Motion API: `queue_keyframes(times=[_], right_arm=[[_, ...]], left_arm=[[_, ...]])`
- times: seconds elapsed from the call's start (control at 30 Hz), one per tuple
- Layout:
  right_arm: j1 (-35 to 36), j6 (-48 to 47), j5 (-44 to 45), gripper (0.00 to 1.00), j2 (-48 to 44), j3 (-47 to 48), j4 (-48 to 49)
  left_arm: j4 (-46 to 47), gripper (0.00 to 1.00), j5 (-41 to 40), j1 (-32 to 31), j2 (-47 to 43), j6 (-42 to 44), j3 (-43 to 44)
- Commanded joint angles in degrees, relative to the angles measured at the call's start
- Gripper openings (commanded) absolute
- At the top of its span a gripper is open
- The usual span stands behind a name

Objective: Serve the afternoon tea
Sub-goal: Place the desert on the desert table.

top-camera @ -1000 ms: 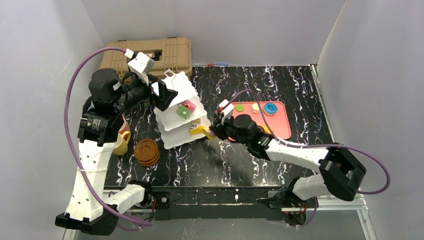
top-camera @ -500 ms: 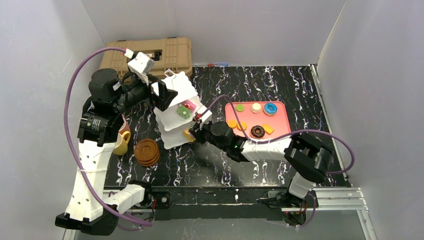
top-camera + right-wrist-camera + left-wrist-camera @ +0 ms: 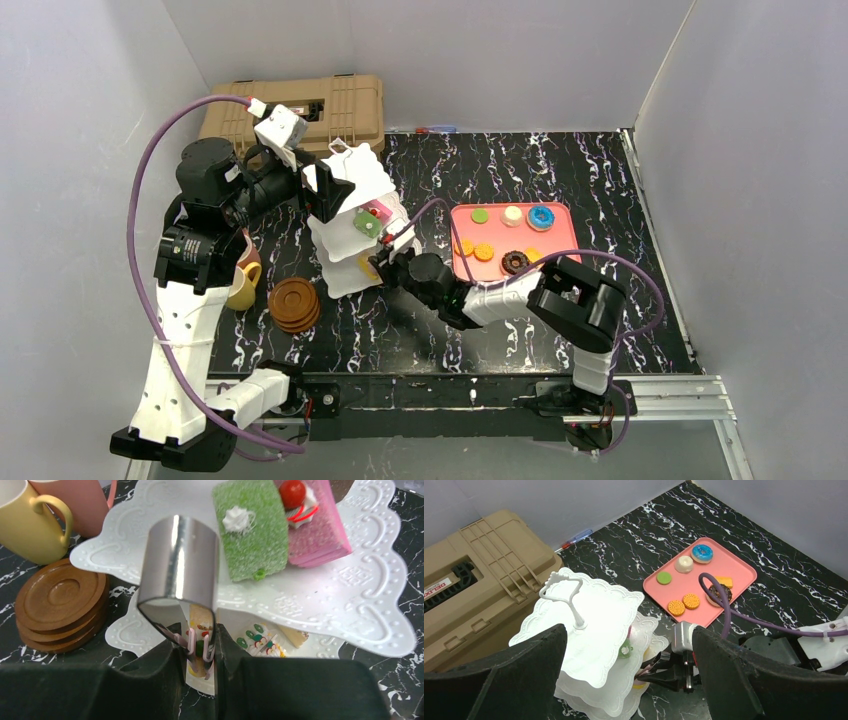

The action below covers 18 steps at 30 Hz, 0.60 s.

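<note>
The right claw [image 3: 199,647] is nearest. It reaches left into the near-right side of the stand [image 3: 599,625], its fingers pinched on small steel tongs that hold a yellow slice [image 3: 201,622]. The slice stands on edge, its long axis in line with the fingers. It lies in the gap between the bottom tier [image 3: 131,626] and the middle tier [image 3: 320,605].

That is the relation that counts: the slice sits under the middle rim and low over the bottom plate, though I cannot tell if it touches. The bent steel of the tongs rises over the fingertips in the right wrist view and hides part of the gap. Other pastries [image 3: 257,642] lie on the bottom tier beside the slice. A green cake [image 3: 250,530] and a pink cake [image 3: 310,525] sit on the tier above.

I judge the step to be the set-down: let go, then draw back to the right, low and level, since a lift would likely catch the middle rim.

The saucers [image 3: 293,303] are stacked left of the stand, with the yellow cup [image 3: 240,290] just left of them. Right of the stand is the tray [image 3: 565,255], close to the right arm. Farthest is the left claw [image 3: 629,632], jaws wide apart and empty. It hovers about the top plate with a finger on either side.
</note>
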Motion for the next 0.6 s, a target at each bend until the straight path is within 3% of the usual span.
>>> queue_keyframes(times=[0.0,0.3,0.57], right_arm=[[1.67,-0.13,4.68,0.18,2.02,2.32,7.62],[2.03,-0.24,7.69,0.43,3.1,2.32,7.83],[2.03,0.01,6.37,0.54,0.94,1.84,6.76]], left_arm=[[-0.19,0.93,-0.15,0.57,-0.99,0.29,1.5],[-0.14,0.93,-0.11,0.57,-0.75,0.1,1.88],[-0.11,0.93,0.14,0.65,-0.55,0.15,1.98]])
